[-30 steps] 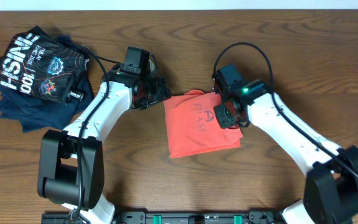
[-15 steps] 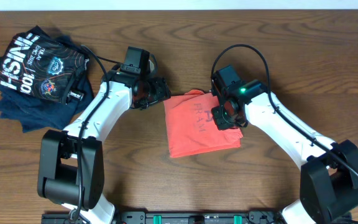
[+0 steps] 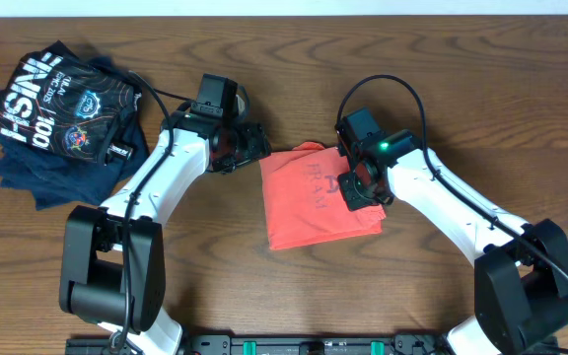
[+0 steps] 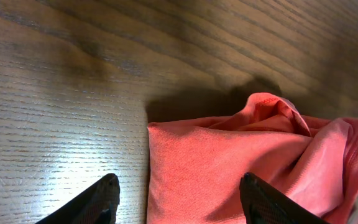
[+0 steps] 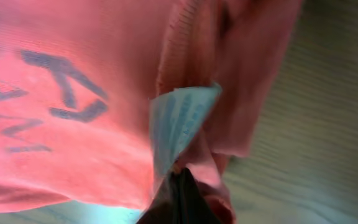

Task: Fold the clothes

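Note:
The clothes are a red-orange T-shirt (image 3: 309, 202) lying folded in a rough rectangle at the table's middle, with its dark chest print facing up. My right gripper (image 3: 355, 187) sits on the shirt's right part, next to the print. The right wrist view shows the T-shirt (image 5: 73, 81) with its white tag (image 5: 179, 124), and my right gripper (image 5: 179, 193) is shut on that tag. My left gripper (image 3: 254, 146) stands open at the shirt's upper-left corner. Its dark fingers (image 4: 101, 199) straddle the left edge of the T-shirt (image 4: 229, 162) without pinching it.
A heap of dark navy shirts with white lettering (image 3: 62, 108) lies at the table's far left. Bare wooden table (image 3: 215, 256) surrounds the red shirt. Both arms reach in from the front edge, with a black cable looped over the right one.
My right gripper has closed on the shirt's tag and shifted slightly. The left arm and the shirt's outline stay as they were.

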